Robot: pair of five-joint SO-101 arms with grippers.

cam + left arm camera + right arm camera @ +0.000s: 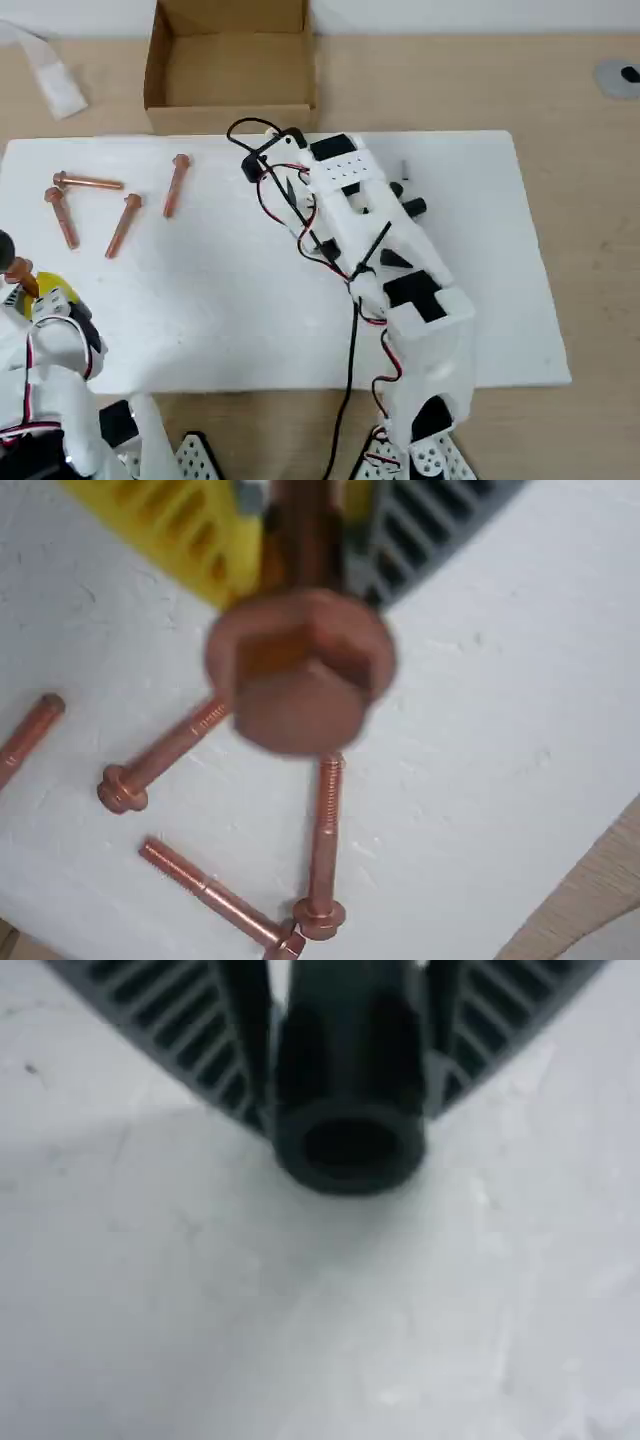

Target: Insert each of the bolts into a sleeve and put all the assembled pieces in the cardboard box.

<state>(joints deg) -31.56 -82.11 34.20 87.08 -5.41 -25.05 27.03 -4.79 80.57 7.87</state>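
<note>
A copper held bolt (pixel 300 670) is clamped by its shank between the yellow and grey jaws of the left gripper (pixel 300 525), hex flange head pointing at the wrist camera. In the high view that arm is seen at the near left corner of the white foam board (pixel 480 300). A black sleeve (pixel 350 1145) is pinched in the dark jaws of the right gripper (pixel 350 1020), open bore facing outward, low over the board. Four loose bolts (pixel 124 225) are scattered on the left part of the board, two of them meeting at the heads, the others apart. The cardboard box (pixel 230 110) is set on the table (pixel 580 200) just beyond the board's far edge, and nothing is seen in it. Bolts are judged stiff, solid metal, fairly heavy for their size and smooth, so rolling on the board and slipping or twisting in the jaws are likely; the best hold is judged to be on the plain shank just under the head, threaded tip left free for entry. The sleeve is judged light, rigid plastic or rubber, best held mid-body with the mouth left clear. Bolt tip and bore must be lined up closely, otherwise jamming is expected.
</note>
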